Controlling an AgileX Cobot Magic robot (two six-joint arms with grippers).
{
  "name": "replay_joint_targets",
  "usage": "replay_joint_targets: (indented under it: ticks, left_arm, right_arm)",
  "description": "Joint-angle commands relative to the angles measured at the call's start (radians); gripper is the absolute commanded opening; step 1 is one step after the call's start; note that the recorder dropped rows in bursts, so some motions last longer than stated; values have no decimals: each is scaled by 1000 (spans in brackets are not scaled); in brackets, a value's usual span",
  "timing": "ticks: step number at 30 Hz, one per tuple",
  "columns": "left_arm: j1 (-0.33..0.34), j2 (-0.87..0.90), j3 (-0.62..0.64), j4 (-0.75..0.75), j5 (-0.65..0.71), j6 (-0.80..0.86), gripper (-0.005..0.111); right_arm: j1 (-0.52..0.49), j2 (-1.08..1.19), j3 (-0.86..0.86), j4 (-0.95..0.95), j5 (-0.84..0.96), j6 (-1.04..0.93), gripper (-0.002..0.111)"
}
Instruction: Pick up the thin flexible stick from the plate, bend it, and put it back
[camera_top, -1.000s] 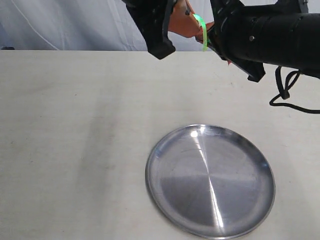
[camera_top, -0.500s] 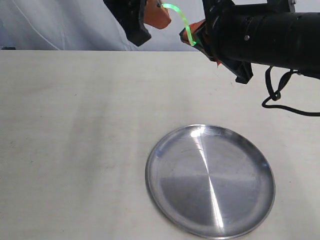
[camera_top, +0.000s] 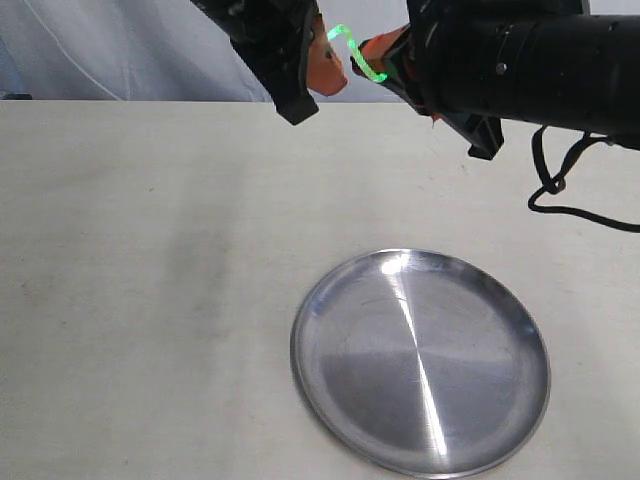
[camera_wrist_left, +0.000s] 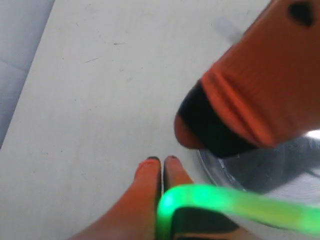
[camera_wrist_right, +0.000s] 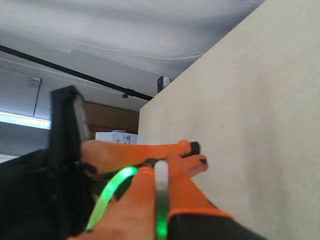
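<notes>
Both grippers hold the thin flexible stick (camera_top: 352, 46) high above the far side of the table, and it glows green in a tight curve between them. My left gripper (camera_top: 322, 66) is shut on one end; its orange fingers (camera_wrist_left: 148, 172) press together with the stick (camera_wrist_left: 240, 202) crossing just behind their tips. The right gripper (camera_top: 386, 58) is shut on the other end. In the right wrist view the stick's pale tip (camera_wrist_right: 161, 172) lies between the fingers (camera_wrist_right: 197, 162). The plate (camera_top: 305, 335) lies on the table nearer the camera with nothing in it.
A pale tabletop (camera_top: 140, 280) stretches left of the plate. A black cable (camera_top: 560, 185) hangs from the right arm above the table's right side. A light grey backdrop (camera_top: 120, 50) rises behind the far edge.
Both grippers shifted left with the stick. The left one swung out, stretching the stick into an arc, then came back toward the right one, so the stick now curves more tightly.
</notes>
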Motion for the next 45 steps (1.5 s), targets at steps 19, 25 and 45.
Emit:
replay_joint_targets:
  ticks: [19, 25, 45]
  left_arm:
    - [47, 15, 6, -284, -36, 97, 0]
    - [81, 15, 6, -399, -1, 153, 0]
    - [81, 15, 6, -423, 87, 175, 0]
  right_arm:
    - [7, -30, -13, -8, 92, -70, -1]
    - [7, -30, -13, -8, 128, -96, -1]
    - [7, 19, -3, -163, 298, -119, -1]
